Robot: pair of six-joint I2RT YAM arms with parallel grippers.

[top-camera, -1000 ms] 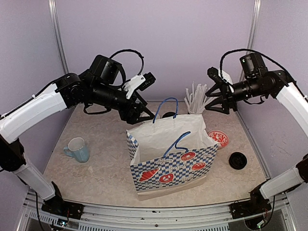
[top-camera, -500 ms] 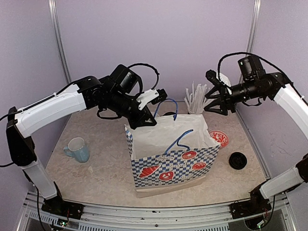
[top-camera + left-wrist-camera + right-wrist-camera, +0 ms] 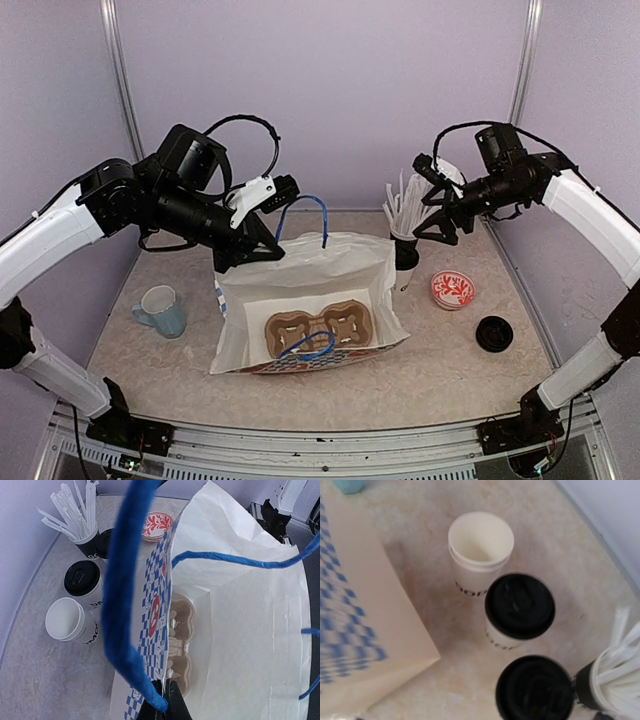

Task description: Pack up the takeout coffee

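Observation:
The takeout coffee cups stand behind the paper bag (image 3: 330, 265). In the right wrist view I see an open white cup (image 3: 480, 542), a black-lidded cup (image 3: 520, 605) and a second lidded cup (image 3: 535, 690). The left wrist view shows the open cup (image 3: 65, 620) and a lidded cup (image 3: 82, 577); the top view shows only one lidded cup (image 3: 405, 258). My left gripper (image 3: 169, 697) (image 3: 243, 258) is shut on the bag's checkered rim (image 3: 160, 605), holding the mouth open over a cardboard cup carrier (image 3: 318, 328). My right gripper (image 3: 425, 198) hangs open above the cups, holding nothing.
A black-banded cup of white straws (image 3: 405, 212) (image 3: 615, 685) stands right beside the cups. A light-blue mug (image 3: 163, 310) sits at the left. A red-patterned dish (image 3: 452, 290) and a loose black lid (image 3: 493, 333) lie at the right. The bag's blue handles (image 3: 125, 590) arch across the left wrist view.
My left gripper closed on the bag's rim and pulled it left and back, tipping the mouth open so the carrier shows. My right gripper shifted left over the cups and spread wider.

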